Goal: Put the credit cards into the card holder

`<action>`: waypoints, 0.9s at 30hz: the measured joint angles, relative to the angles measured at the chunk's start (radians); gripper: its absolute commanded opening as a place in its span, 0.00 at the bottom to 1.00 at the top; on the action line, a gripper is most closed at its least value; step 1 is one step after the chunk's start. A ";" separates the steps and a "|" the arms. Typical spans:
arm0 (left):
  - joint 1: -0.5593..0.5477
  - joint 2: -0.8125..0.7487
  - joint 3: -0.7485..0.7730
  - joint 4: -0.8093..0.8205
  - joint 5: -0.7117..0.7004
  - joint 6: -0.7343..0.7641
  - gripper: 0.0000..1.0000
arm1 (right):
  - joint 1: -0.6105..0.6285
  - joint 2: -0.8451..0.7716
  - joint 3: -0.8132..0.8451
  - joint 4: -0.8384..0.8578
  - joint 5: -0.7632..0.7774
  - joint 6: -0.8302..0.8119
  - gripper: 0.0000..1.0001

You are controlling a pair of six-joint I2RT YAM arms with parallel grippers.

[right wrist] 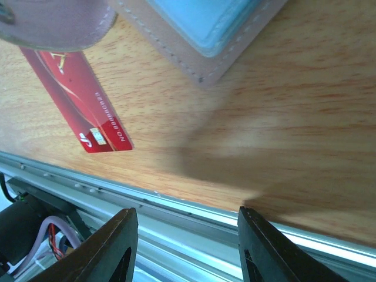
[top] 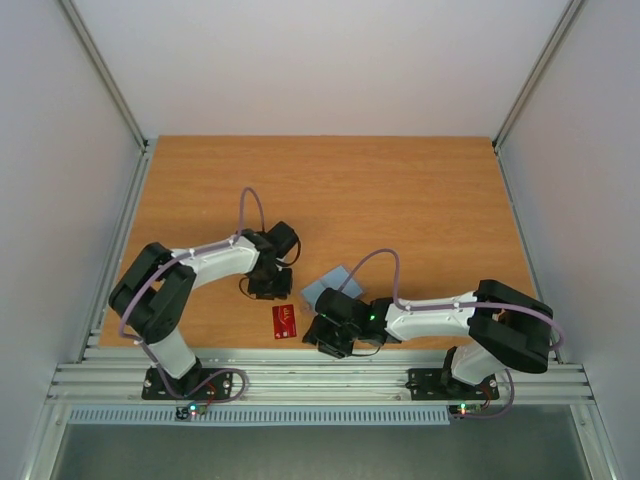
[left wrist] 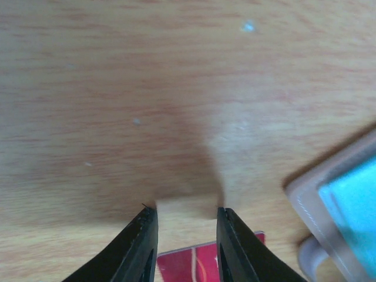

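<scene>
A red credit card (top: 284,322) lies flat on the bench (top: 420,190), just near-left of the blue-faced card holder (top: 328,283), its long axis running near to far. The left end effector (left wrist: 185,211), left of the holder, is partly open and empty. The right end effector (right wrist: 188,217), on the holder's near side, is about half open and empty.

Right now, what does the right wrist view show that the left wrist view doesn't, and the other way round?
Only the right wrist view: the red card with its printed face nearly whole, the metal rail at the table edge, cabling beyond it, and the right pincer, open and empty.
Only the left wrist view: the left pincer, open and empty, over wood with pale specks.
Both: the wooden table, that red card (only a corner at the left view's bottom edge), and the card holder showing its light blue face.
</scene>
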 measured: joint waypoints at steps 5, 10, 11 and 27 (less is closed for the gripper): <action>-0.057 -0.040 -0.053 0.065 0.024 -0.032 0.29 | -0.009 -0.009 -0.011 -0.011 -0.007 -0.010 0.49; -0.130 -0.110 -0.135 0.117 0.034 -0.087 0.29 | -0.013 -0.026 -0.030 -0.007 -0.011 -0.015 0.49; -0.146 -0.123 -0.150 0.124 0.035 -0.098 0.29 | -0.013 -0.027 -0.032 -0.003 -0.014 -0.014 0.49; -0.184 -0.178 -0.087 -0.015 -0.022 -0.116 0.31 | -0.013 0.065 -0.030 0.105 -0.108 -0.027 0.51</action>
